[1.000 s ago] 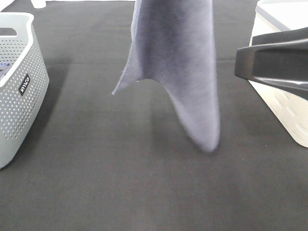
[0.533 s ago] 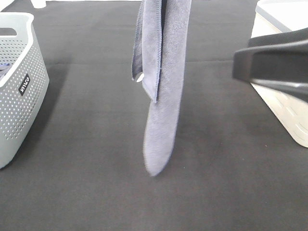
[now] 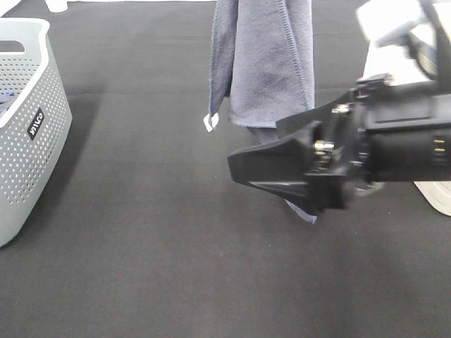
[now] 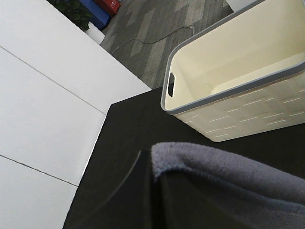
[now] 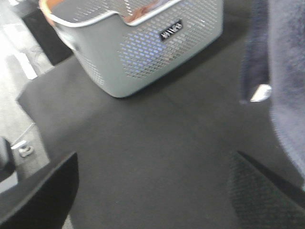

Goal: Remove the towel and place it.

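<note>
The grey-lavender towel (image 3: 264, 63) hangs down from above the top edge of the exterior high view, folded lengthwise, with its small white tag (image 3: 211, 122) at a lower corner. Its lower tip shows behind my right gripper. My left gripper is out of the exterior view; in the left wrist view the towel (image 4: 228, 174) lies over its dark finger (image 4: 138, 195). My right gripper (image 3: 257, 148) is open, points left, and is in front of the towel's lower part. In the right wrist view its gripper (image 5: 152, 191) is open, with the towel (image 5: 286, 62) beside one finger.
A grey perforated basket (image 3: 28, 127) stands at the left on the black table (image 3: 141, 246); it also shows in the right wrist view (image 5: 143, 43). A cream bin (image 3: 437, 197) stands at the right edge, seen empty in the left wrist view (image 4: 228, 81).
The hanging towel has swung and turned, showing its hem and tag. My right gripper has moved left from the right edge to in front of the towel's lower part.
</note>
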